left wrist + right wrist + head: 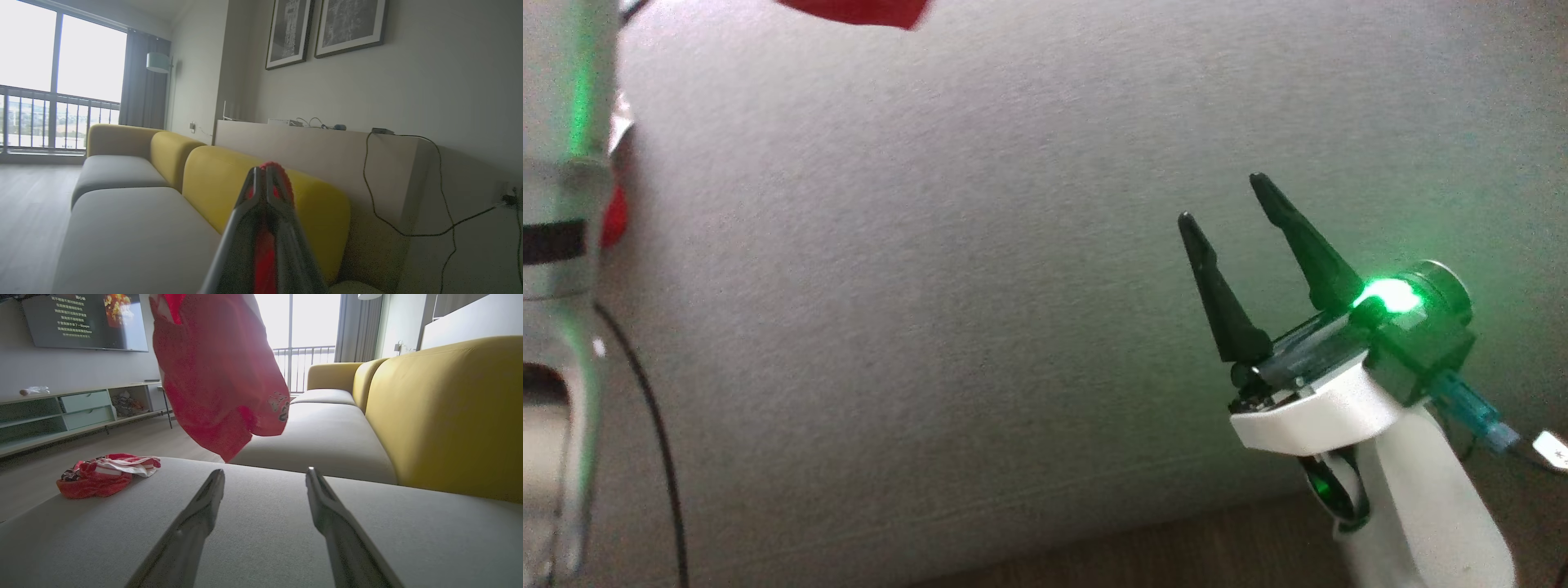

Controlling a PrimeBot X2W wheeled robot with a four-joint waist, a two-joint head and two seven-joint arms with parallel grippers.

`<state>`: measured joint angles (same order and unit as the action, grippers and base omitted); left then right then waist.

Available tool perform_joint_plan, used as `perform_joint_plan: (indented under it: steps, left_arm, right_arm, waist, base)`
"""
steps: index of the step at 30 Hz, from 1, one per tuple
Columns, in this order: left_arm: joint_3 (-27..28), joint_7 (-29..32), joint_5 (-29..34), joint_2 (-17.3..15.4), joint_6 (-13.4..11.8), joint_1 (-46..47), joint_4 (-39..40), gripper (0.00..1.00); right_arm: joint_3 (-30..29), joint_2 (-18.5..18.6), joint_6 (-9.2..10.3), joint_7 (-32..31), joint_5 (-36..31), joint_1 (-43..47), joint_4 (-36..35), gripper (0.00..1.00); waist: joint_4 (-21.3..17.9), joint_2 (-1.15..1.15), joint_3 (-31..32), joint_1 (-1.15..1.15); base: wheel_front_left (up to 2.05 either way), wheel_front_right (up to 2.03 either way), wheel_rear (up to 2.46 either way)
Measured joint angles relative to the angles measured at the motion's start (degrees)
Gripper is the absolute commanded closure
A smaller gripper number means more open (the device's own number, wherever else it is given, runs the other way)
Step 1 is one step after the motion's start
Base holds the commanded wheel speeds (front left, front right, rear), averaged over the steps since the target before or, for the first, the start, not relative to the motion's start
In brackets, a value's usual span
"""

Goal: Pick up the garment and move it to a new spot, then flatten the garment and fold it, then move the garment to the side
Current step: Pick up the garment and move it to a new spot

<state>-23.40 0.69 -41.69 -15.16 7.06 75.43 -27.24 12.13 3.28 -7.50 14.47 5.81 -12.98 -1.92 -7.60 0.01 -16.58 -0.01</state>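
The first step looked to be in hand: the red garment (212,375) hung free in the air above the grey sofa seat (265,522), lifted but not yet set down. The left pincer (261,171) was clamped tight on a fold of it, with red cloth bunched between and over its tips. The right pincer (1223,200) stood wide and held nothing, hovering low over the seat. The next move probably called for lowering the cloth onto the bare stretch of cushion, well apart from the heap of clothes (102,473) near the seat's edge, then letting go so that both pincers could take corners and spread it. The garment was thin and limp. Window light glowed through it, it sagged in a loose crumpled pouch, and a small printed mark showed near its lower edge. Such cloth would likely drape and crease wherever it landed, so flattening would need care. The seat was a flat, fine-grained woven fabric, and the backrest (449,412) was mustard yellow and rounded. The pincer fingers were dark, rigid and tapered.
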Motion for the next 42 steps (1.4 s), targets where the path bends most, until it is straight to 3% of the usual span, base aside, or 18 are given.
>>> perform_joint_plan:
  steps: [6,12,17,22,23,24,28,32,36,39,42]
  left_arm:
    - [0.0,5.0,-4.6,3.0,-1.1,-0.4,4.5,1.00]
    - [-2.9,10.2,-7.3,5.2,-3.8,-8.9,4.8,1.00]
    - [-4.5,11.1,-7.9,4.2,-5.6,-20.4,-0.3,1.00]
    - [-6.1,4.6,-4.7,1.2,-4.9,-26.9,-4.4,1.00]
    - [-6.0,2.9,-4.4,1.2,-4.5,-27.7,-4.7,0.75]
    - [-5.6,1.2,-4.6,1.4,-4.5,-28.5,-4.7,0.04]
    - [-6.0,-6.9,-1.3,1.1,-4.9,-31.3,-4.4,0.00]
    - [-7.1,-13.5,2.9,1.3,-8.5,-35.7,-2.2,0.00]
    - [-5.6,-15.0,6.4,1.9,-12.4,-42.8,1.8,0.00]
    - [-1.5,-15.0,10.3,2.8,-15.2,-49.2,8.7,0.00]
    - [2.9,-15.2,14.5,4.1,-16.2,-55.9,15.9,0.00]
  right_arm:
    - [-0.4,0.0,0.00,0.0,0.8,0.1,-1.8,0.00]
    - [-0.7,0.0,0.00,0.2,1.5,0.2,-3.4,0.00]
    - [-0.6,0.0,0.00,0.2,2.4,-0.4,-4.8,0.00]
    - [-1.2,0.0,0.00,0.2,2.3,-0.7,-5.6,0.00]
    - [-1.5,0.0,0.00,0.2,2.3,-0.7,-5.9,0.00]
    - [-1.7,0.0,0.00,0.2,2.3,-0.7,-6.1,0.00]
    - [-2.3,-0.1,0.00,0.2,2.2,-0.6,-6.7,0.00]
    - [-2.2,0.0,0.00,0.2,1.4,-0.4,-5.7,0.00]
    - [-3.1,0.0,0.00,0.2,0.1,0.9,-3.7,0.00]
    - [-3.9,-0.1,0.00,0.2,-0.9,2.7,-1.6,0.00]
    - [-5.9,-0.1,0.00,0.2,-1.8,3.7,0.2,0.00]
  waist:
    - [-3.5,0.00,1.2,0.00]
    - [-6.8,0.00,0.0,0.00]
    - [-8.5,0.00,-2.1,0.01]
    - [-9.1,0.00,-3.8,0.02]
    - [-8.9,0.00,-3.8,0.02]
    - [-8.5,0.00,-3.7,0.02]
    - [-6.9,0.00,-2.4,0.01]
    - [-4.0,0.00,-0.5,0.01]
    - [-0.6,0.00,1.7,0.00]
    - [2.2,0.00,3.3,0.00]
    - [4.9,0.00,4.7,0.00]
  base:
    - [0.00,0.00,0.00]
    - [0.00,0.00,0.00]
    - [0.00,0.00,0.00]
    - [0.00,0.00,0.00]
    - [0.00,0.00,0.00]
    - [0.00,0.00,0.00]
    - [0.00,0.00,0.00]
    - [0.00,0.00,0.00]
    - [0.00,0.00,0.00]
    - [0.00,0.00,0.00]
    - [0.00,0.00,0.00]
